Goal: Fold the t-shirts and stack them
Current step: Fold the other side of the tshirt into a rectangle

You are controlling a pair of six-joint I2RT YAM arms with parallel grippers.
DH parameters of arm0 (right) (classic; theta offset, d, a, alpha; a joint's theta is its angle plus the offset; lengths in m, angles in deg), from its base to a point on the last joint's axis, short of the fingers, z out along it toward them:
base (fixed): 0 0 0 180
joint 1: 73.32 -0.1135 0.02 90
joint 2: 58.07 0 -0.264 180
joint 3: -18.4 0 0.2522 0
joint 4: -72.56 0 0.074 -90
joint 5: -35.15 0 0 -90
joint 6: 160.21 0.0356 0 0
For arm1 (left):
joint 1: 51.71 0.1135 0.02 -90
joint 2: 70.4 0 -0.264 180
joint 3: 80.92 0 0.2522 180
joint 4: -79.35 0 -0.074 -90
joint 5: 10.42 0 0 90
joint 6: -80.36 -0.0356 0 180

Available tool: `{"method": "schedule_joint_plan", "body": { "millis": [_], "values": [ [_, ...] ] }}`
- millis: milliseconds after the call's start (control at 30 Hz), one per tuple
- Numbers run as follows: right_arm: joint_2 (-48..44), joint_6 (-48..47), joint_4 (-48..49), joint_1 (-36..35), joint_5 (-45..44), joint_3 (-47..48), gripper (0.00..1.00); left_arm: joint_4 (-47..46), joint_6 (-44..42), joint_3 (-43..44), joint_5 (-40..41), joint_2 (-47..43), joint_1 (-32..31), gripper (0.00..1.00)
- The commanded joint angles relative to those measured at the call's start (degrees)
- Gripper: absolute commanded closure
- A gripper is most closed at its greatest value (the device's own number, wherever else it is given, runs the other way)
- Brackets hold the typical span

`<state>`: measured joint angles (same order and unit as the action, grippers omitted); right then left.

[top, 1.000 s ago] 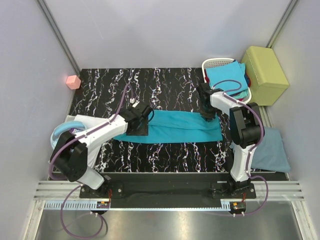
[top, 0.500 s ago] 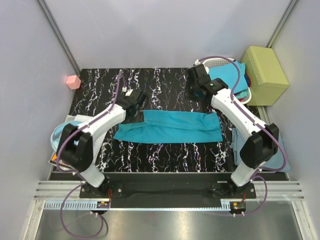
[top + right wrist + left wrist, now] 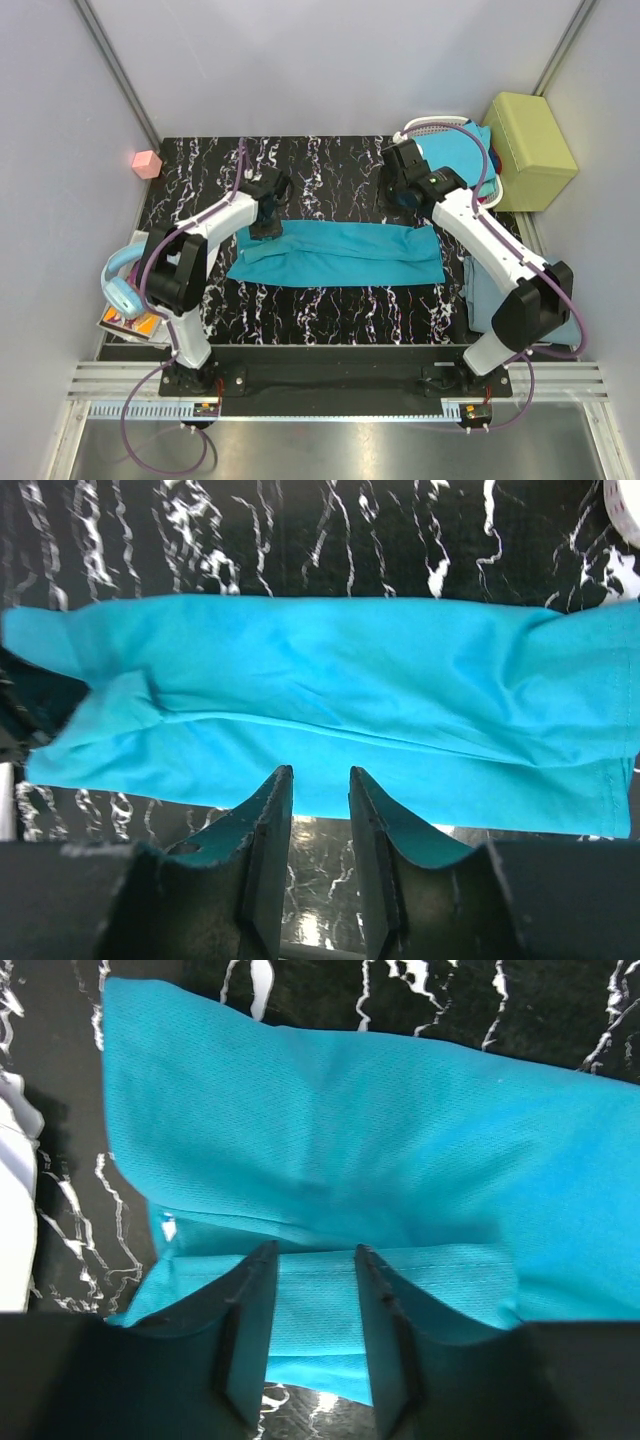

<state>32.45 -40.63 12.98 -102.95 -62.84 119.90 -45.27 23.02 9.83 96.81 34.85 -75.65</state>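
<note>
teal t-shirt (image 3: 340,255), folded band ahead of left end effector (image 3: 315,1255) and right end effector (image 3: 319,775), both part-open, empty: likely soft, limp; pinch at end corners.

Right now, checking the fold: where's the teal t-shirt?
Top view: the teal t-shirt lies mid-table, a long strip, white basket beyond its right end.

Premises: robotics test cell. Evidence: plain grey panel walls (image 3: 330,60) framed by aluminium posts (image 3: 115,70); left arm (image 3: 215,222) and right arm (image 3: 490,240) bolted to a slotted metal rail (image 3: 340,408) at a black marbled table (image 3: 330,160).
</note>
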Motion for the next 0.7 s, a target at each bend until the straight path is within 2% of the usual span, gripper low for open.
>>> {"method": "schedule_joint_plan", "body": {
  "millis": [0, 333, 667],
  "values": [
    [0.53, -1.55, 0.38, -0.08, -0.63, -1.70, 0.64, -1.20, 1.26, -0.17, -2.29, -2.24, -0.05, 0.67],
    [3.52, -1.11, 0.65, -0.08, -0.01, 0.06, 0.65, -1.37, 3.72, -10.01, -3.44, -7.60, -2.86, 0.89],
    [3.87, -0.58, 1.88, -0.08, -0.01, -2.66, 0.66, -0.85, 6.09, -13.27, -0.54, -15.95, -7.43, 0.87]
  ]
}}
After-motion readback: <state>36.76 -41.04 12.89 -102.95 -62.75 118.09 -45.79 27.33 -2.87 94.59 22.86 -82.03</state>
